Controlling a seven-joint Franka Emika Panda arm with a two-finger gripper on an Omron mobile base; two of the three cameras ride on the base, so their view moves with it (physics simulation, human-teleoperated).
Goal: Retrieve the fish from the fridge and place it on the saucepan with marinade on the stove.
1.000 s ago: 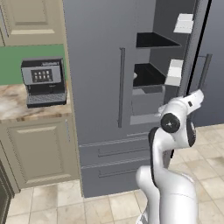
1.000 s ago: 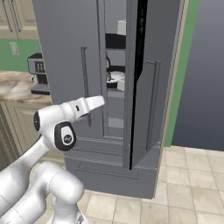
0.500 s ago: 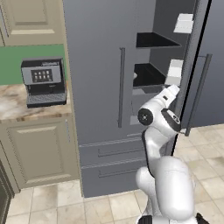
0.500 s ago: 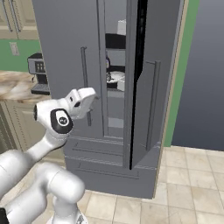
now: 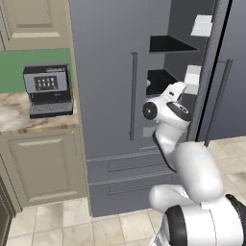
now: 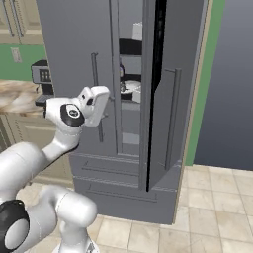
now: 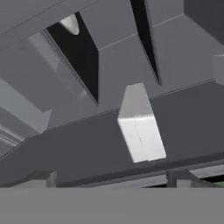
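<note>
Your arm hangs before the fridge [image 5: 110, 72], its right door ajar. In the right base view a round white plate [image 6: 131, 88] sits on a black shelf [image 5: 170, 44] inside; whether the fish lies on it you cannot tell, the shape being too small and half hidden by the door edge. White door bins [image 5: 201, 25] show at the opening. The gripper [image 7: 113, 179] points into the interior, its tips showing at the frame's bottom, standing wide apart. A coffee machine [image 5: 47, 90] stands on the counter [image 5: 19, 117].
</note>
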